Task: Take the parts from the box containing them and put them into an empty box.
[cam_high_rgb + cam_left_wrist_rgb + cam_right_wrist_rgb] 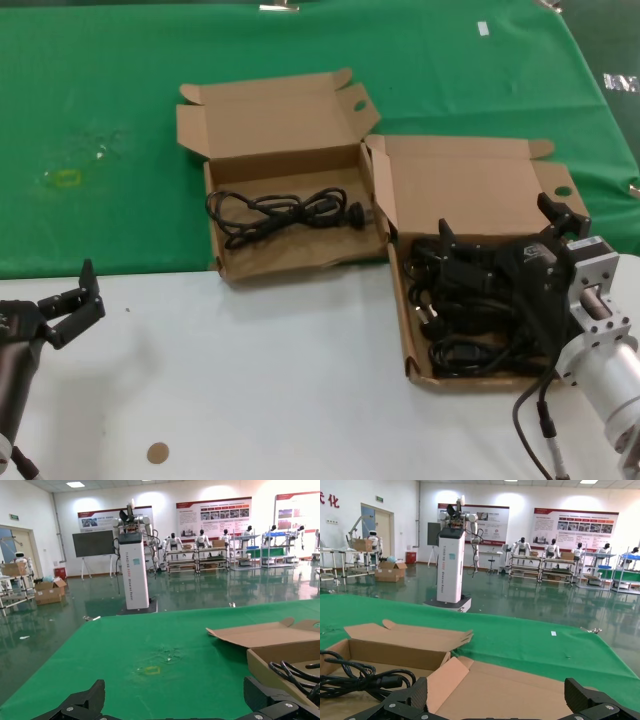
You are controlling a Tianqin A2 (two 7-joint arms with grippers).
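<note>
- Right pincer (500, 250) is hanging low over the full box (480, 375), fingers spread wide with nothing between them. The pile of cables (470, 320) sits directly under it, but it points forward, nearly level, so it has to tilt down towards the heap first.
- Can't pick out a single coil in that tangle, so I can't call a long axis for any one cable; the pile as a whole runs front to back along the box.
- The other box (290, 255), left of it and a bit farther back, walls nearly touching, isn't actually empty: one cable (285, 212) already lies in it, stretched left to right across the floor of the box.
- So the carry would go leftward and slightly away from me. Right arm is clearly the nearer one for the pick.
- Left pincer (72, 300) is parked out over the white worktop (250, 400) at the near left, jaws apart, holding nothing, well apart from both boxes.
- Boxes straddle the line where the green cloth (120, 100) meets the white surface.
- Room behind is a big hall with a shiny floor, display boards and other robots along the far wall.
</note>
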